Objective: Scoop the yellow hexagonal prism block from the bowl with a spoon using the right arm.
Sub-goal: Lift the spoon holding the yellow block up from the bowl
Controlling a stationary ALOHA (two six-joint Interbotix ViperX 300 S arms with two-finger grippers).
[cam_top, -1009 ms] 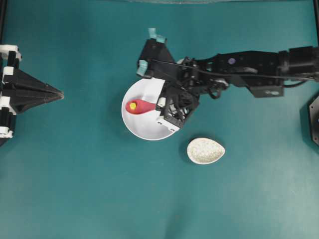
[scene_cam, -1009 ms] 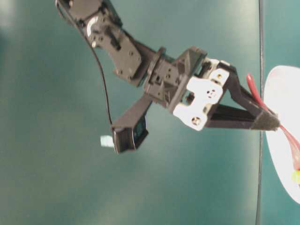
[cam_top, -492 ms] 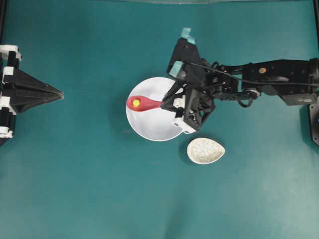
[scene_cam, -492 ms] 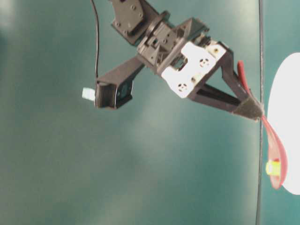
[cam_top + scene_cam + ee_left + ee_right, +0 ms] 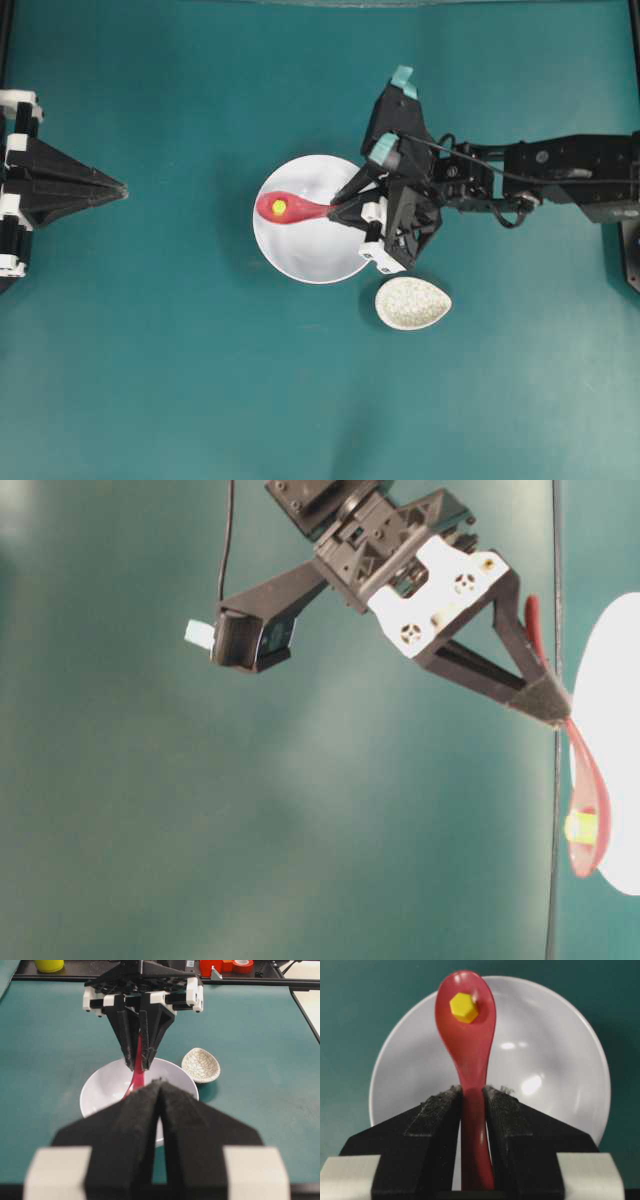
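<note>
The pink-red spoon [image 5: 465, 1035] is held by its handle, with my right gripper [image 5: 472, 1092] shut on it. The yellow hexagonal prism block [image 5: 463, 1007] lies in the spoon's scoop. Seen from overhead, the spoon [image 5: 300, 209] reaches left over the white bowl [image 5: 300, 258], carrying the block [image 5: 279, 207], and the right gripper [image 5: 335, 212] sits at the bowl's right rim. From table level the spoon [image 5: 587, 800] hangs clear in front of the bowl [image 5: 620, 730]. My left gripper [image 5: 122, 188] rests shut at the far left, empty and pointing at the bowl [image 5: 100, 1095].
A small speckled cream dish [image 5: 413, 303] sits just right of the bowl's near side, below the right arm. At the table's far edge in the left wrist view stand a yellow object [image 5: 49, 965] and red items [image 5: 220, 966].
The right arm has drawn back to the right and risen. The spoon has come up out of the bowl with the yellow block in its scoop. The left arm has not moved.
</note>
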